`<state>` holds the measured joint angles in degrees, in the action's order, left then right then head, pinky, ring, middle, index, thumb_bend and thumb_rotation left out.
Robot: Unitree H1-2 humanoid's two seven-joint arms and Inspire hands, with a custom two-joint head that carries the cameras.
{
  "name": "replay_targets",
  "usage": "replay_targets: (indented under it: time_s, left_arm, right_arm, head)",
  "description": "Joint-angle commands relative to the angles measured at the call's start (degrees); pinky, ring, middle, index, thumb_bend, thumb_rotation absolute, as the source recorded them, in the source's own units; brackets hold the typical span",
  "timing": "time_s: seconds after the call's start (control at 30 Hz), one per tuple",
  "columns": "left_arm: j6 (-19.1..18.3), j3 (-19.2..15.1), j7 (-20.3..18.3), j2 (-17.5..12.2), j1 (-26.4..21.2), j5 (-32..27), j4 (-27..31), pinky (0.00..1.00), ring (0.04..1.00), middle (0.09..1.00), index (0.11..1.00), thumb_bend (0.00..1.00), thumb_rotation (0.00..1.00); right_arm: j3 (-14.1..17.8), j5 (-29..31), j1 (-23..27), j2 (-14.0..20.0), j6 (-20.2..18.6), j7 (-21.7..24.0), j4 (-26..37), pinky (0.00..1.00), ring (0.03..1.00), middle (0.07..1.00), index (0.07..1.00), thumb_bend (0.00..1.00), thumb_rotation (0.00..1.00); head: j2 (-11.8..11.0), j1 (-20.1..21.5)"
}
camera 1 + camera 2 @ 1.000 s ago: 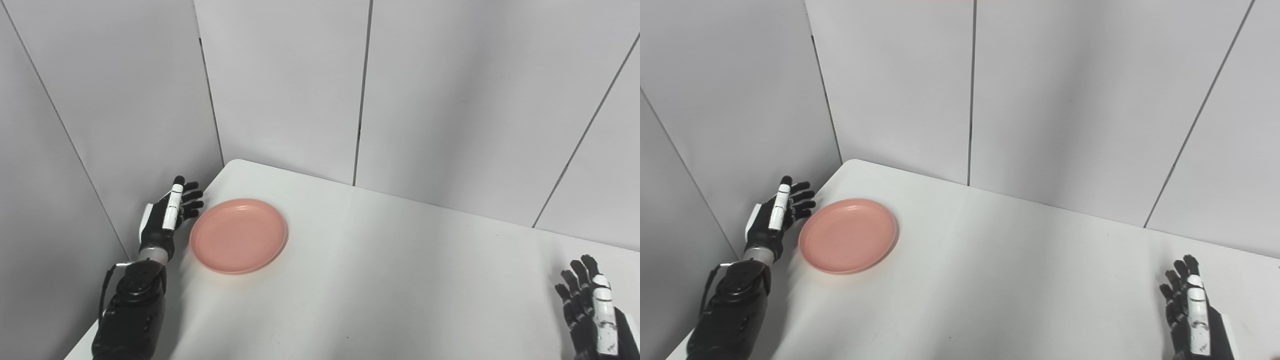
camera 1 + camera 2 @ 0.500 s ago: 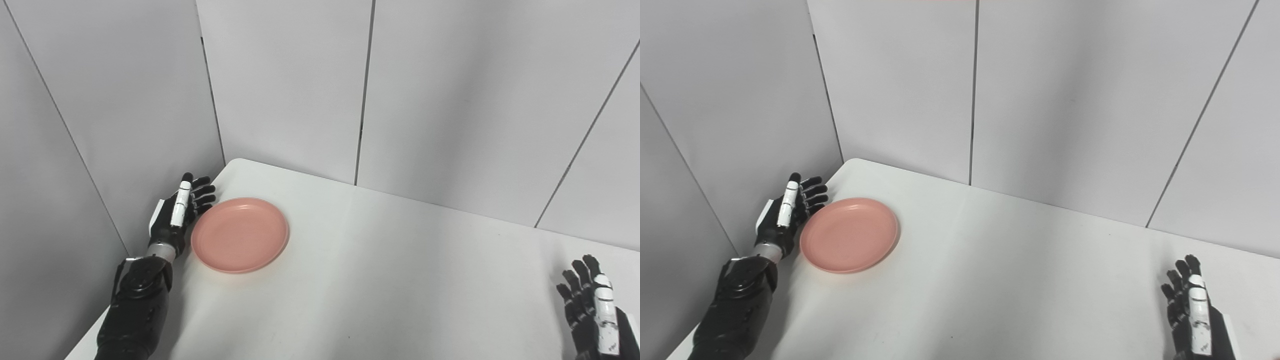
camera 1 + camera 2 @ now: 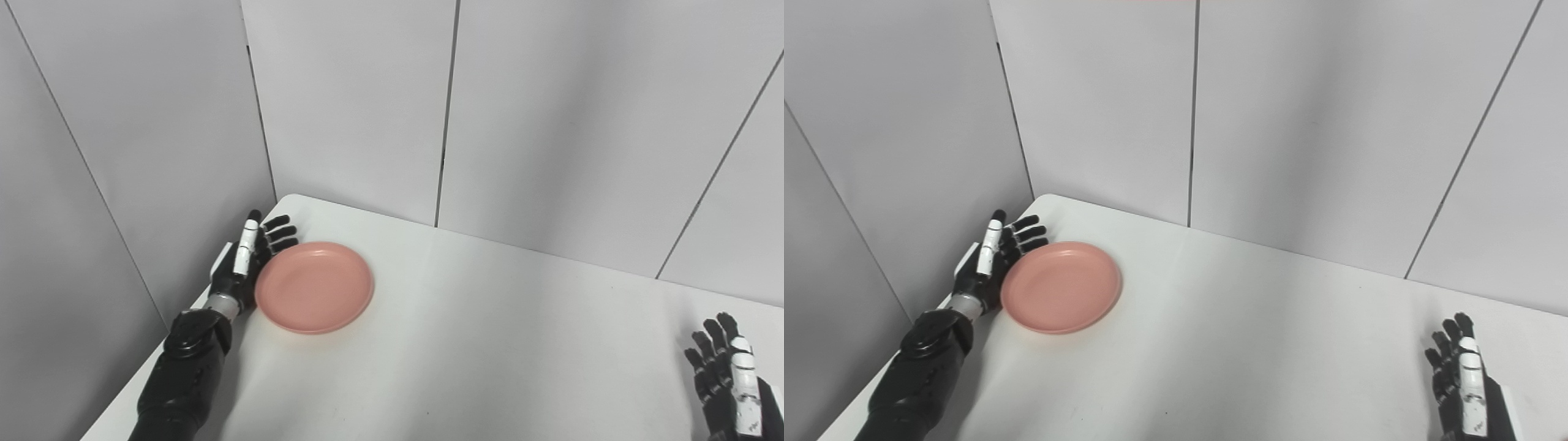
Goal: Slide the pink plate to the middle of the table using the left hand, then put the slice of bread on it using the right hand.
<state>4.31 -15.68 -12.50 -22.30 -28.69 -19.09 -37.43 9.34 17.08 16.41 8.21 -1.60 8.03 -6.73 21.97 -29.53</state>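
My left hand (image 3: pixel 245 266) sits at the middle left of the frame, fingers spread and straight, holding nothing, with its palm side set against the left rim of the pink plate (image 3: pixel 314 286). The black forearm runs down from it to the lower left edge. The plate lies flat on the white table (image 3: pixel 465 343), left of the frame's centre and near the table's far left corner, and I see nothing on it.

Further out, at the lower right corner of the frame, my right hand (image 3: pixel 1465 383) is raised with its fingers apart and pointing up, gripping nothing, well apart from the plate. Between the two hands I see only bare tabletop. I cannot find the slice of bread in either view. Behind the table, pale grey wall panels (image 3: pixel 349 104) with dark vertical seams fill the upper half of the frame.
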Motion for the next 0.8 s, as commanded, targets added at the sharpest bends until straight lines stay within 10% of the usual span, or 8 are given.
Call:
replay_targets:
  time_s: [0.0, 0.77]
  left_arm:
    - [-0.35, 0.86, -1.86, 0.55, -1.70, -0.38, -0.01, 0.78, 0.769, 0.787, 0.730, 0.73, 1.00]
    - [0.57, 6.21, -5.97, 9.18, -4.68, -1.05, -1.83, 0.78, 0.766, 0.767, 0.744, 0.73, 1.00]
  right_arm:
    - [0.44, 0.52, 1.42, 0.45, -0.09, -0.21, 2.51, 1.00, 1.000, 1.000, 1.000, 0.58, 0.90]
    - [0.15, 0.34, 1.27, 0.21, -1.18, -0.42, 3.89, 1.00, 1.000, 1.000, 1.000, 0.57, 0.90]
  head:
    - [0.45, 0.40]
    - [1.25, 2.53]
